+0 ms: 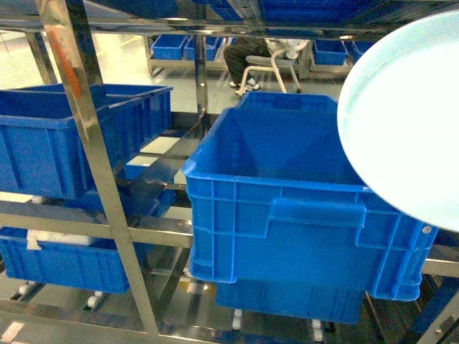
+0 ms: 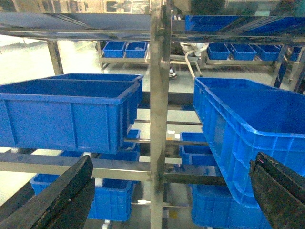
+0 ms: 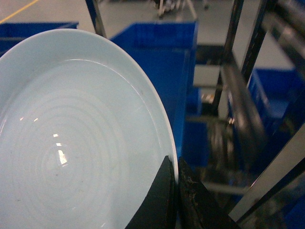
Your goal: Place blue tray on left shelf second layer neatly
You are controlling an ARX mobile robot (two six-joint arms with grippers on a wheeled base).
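Big bright-blue crate [image 1: 301,208] sits front and centre on the rails of the left shelf [image 1: 93,143], open top, nothing visible inside it. Another crate to the left [image 1: 64,136] looks bare inside too, from the left wrist view, and more crates sit on the tier below [image 1: 64,261]; what they hold is hidden. Up at the right, the blue tray [image 1: 405,115] is held in the air, tilted, its edge over the near right corner of the big crate. It is pale sky-blue, round, shallow, glossy, with faint concentric rings on its face. The right gripper [image 3: 174,191] has its two dark fingers pinched tight on the tray's rim. The left gripper [image 2: 167,191] is spread wide, fingers at either edge of its view, holding nothing.
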